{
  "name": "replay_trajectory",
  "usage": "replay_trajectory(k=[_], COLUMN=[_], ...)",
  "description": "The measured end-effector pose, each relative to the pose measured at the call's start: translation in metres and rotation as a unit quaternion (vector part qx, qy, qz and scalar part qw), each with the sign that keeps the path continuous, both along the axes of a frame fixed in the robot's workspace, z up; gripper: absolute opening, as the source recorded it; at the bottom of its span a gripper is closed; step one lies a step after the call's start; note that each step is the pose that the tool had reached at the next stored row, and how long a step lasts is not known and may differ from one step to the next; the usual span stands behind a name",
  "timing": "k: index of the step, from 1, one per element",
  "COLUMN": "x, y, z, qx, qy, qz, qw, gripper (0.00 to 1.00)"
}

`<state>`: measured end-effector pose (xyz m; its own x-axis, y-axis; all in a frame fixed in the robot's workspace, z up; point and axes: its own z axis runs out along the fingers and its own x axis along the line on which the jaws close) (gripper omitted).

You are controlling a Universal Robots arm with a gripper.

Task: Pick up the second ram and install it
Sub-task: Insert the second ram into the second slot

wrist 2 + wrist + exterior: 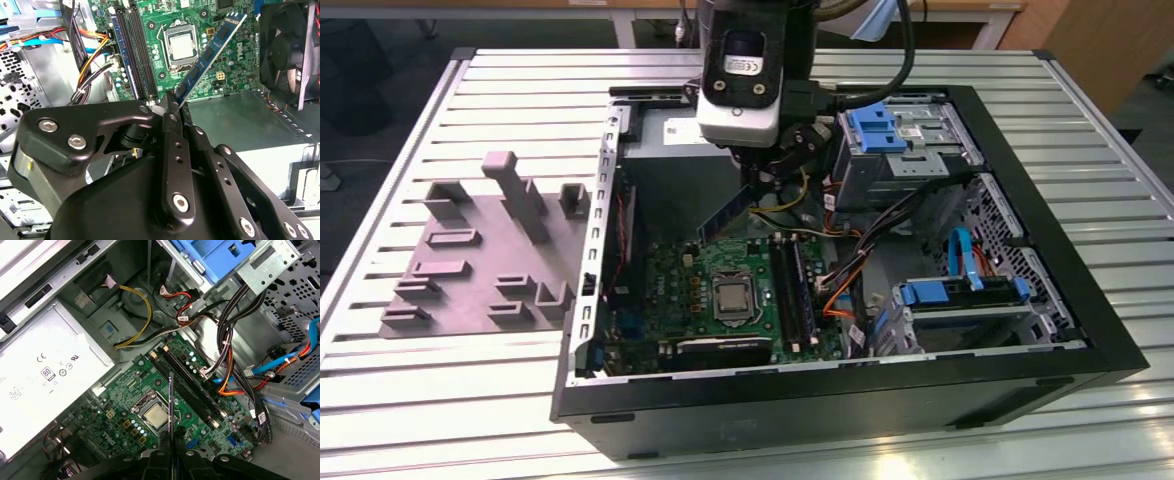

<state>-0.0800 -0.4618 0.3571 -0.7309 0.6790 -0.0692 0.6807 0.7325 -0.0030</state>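
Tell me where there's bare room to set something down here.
Bare slatted metal table runs along the exterior view's left and near edge, bordering the grey plastic holder tray and the black computer case. Inside, it is crowded: orange and black cables beside the blue drive brackets, and the gripper holds the blue-green ram stick over the green motherboard.

The exterior view overlooks the whole computer case from above; both wrist views closely share its motherboard.
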Motion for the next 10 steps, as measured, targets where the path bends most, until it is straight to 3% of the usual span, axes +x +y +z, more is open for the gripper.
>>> replay_trajectory(k=[10], x=[0.0], y=[0.0], z=[0.0001], qx=[0.0], qy=[0.0], qz=[0.001], qw=[1.0], gripper=[0.14])
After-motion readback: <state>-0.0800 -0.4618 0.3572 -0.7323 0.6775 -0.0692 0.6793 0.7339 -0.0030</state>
